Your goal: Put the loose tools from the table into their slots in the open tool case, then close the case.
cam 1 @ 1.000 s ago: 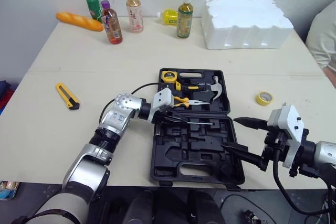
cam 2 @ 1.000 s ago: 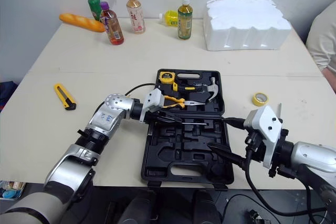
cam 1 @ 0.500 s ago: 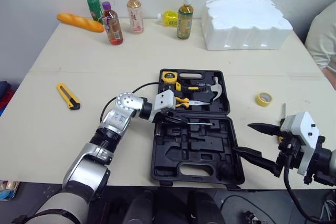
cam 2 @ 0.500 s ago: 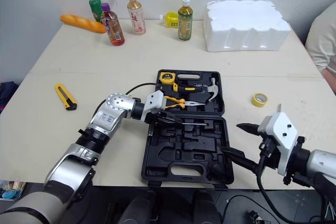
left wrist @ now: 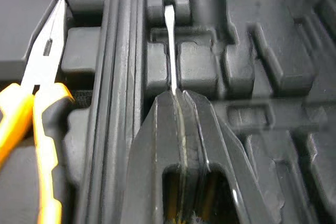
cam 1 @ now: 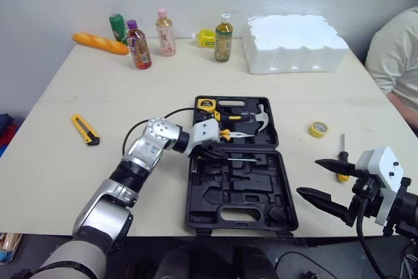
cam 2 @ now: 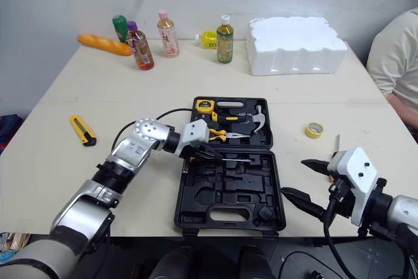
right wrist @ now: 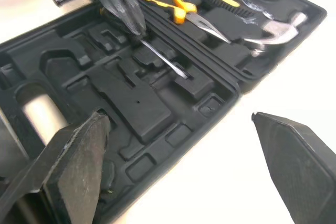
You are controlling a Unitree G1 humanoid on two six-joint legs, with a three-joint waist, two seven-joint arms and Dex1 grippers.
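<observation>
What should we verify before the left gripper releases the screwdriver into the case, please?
1. Grip: left gripper is shut on the screwdriver: ok.
2. Seating: the shaft lies over the moulded recesses in the near half of the tool case; whether it sits fully in its slot: cannot tell.
3. Case open, both halves lying flat: ok.
4. Right gripper is open and off to the right of the case, not touching it: ok.
5. All tools stowed: utility knife and tape roll lie on the table: not ok.
</observation>
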